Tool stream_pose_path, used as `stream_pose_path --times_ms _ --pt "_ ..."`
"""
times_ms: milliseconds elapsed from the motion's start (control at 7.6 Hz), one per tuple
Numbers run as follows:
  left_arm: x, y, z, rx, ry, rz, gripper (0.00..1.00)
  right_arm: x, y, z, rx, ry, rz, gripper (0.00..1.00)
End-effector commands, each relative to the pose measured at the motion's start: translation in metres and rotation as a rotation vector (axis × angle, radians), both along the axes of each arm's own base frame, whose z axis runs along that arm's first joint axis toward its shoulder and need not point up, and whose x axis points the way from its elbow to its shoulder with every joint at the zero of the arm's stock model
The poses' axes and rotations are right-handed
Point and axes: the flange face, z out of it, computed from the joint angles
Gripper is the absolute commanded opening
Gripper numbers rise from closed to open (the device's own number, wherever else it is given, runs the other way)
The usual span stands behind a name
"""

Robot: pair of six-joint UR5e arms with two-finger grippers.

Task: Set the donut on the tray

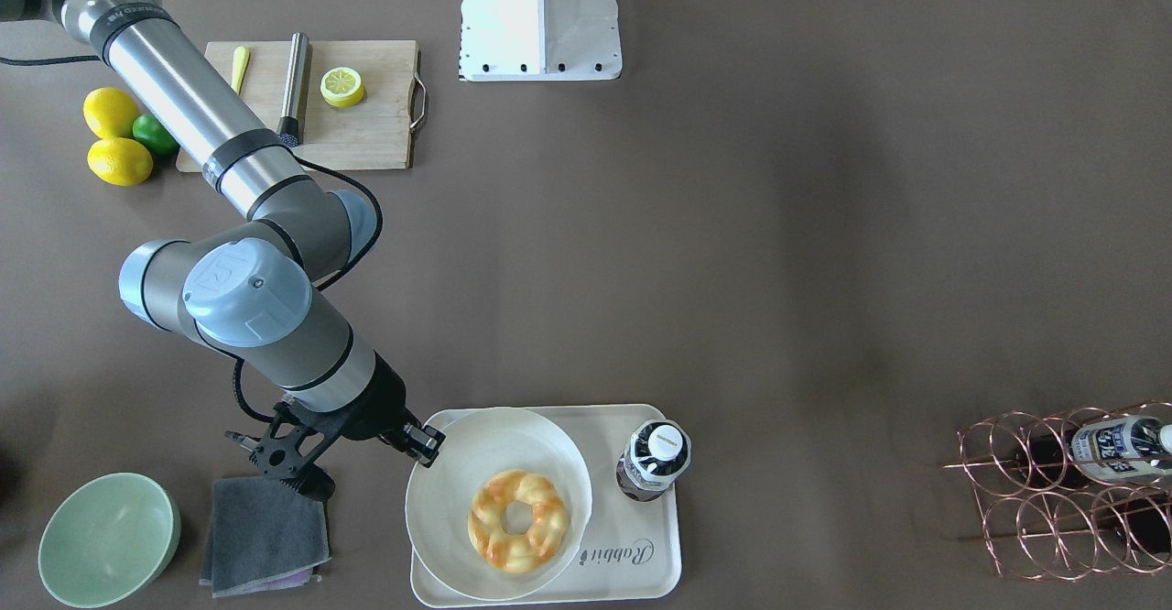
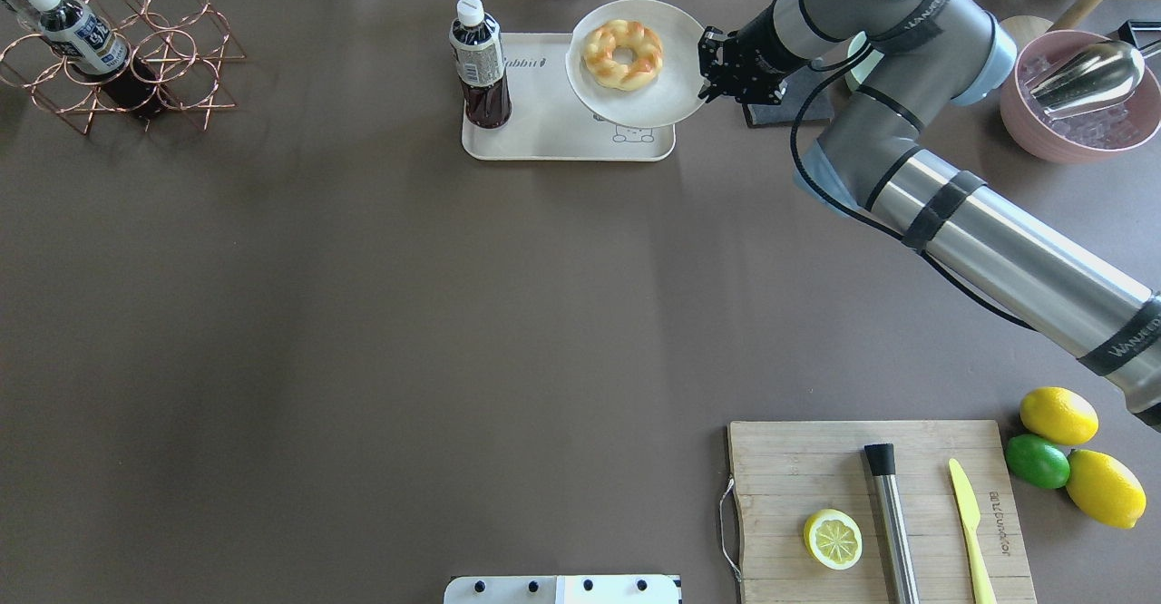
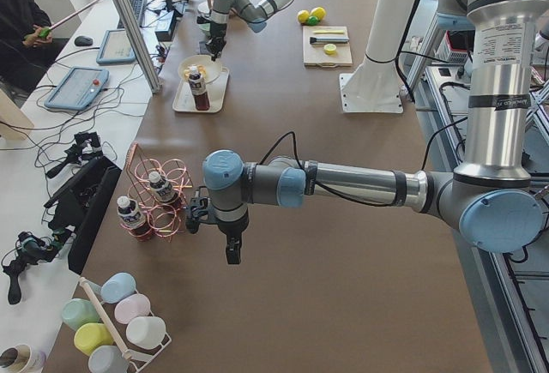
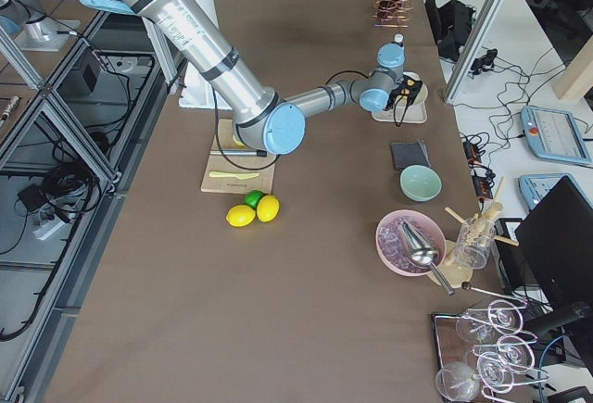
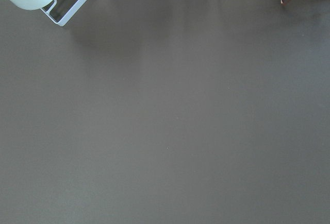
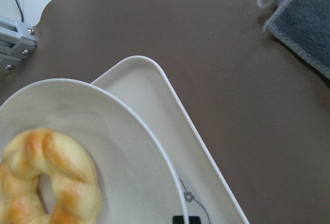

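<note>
The plate (image 2: 653,101) hides the 2 o'clock corner of the tray (image 2: 544,137); the right wrist view cuts off the donut (image 6: 56,154) at 7 o'clock.

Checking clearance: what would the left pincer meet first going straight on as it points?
The left pincer points downward, so probably the bare brown tabletop; its wrist view shows nothing in between, though height is unclear.

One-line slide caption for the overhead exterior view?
Right gripper pinches the rim of a plate bearing the donut, over the tray that holds a bottle.
</note>
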Motion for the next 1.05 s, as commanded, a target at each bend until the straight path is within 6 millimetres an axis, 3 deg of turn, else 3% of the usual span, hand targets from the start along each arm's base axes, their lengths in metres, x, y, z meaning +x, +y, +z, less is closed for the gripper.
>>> stream_pose_path --times_ms 0,132,263,395,921 --pt "0.0 0.001 0.001 -0.001 0.0 0.0 0.98 -0.016 0.004 -0.003 -0.017 0.001 -0.001 0.0" --pt "0.0 0.0 0.0 0.0 0.0 0.0 0.98 -0.02 0.007 -0.003 -0.014 0.0 -0.005 0.0" --pt "0.0 -0.001 -0.001 0.002 0.0 0.0 0.98 -0.026 0.01 -0.001 -0.005 0.011 0.003 0.99" --pt "0.0 0.0 0.0 0.001 0.0 0.0 0.98 -0.035 0.014 -0.001 0.015 0.031 0.035 0.99" --pt "0.0 -0.003 -0.003 0.007 -0.001 0.0 0.98 -0.031 0.015 -0.012 0.03 0.016 0.037 0.99"
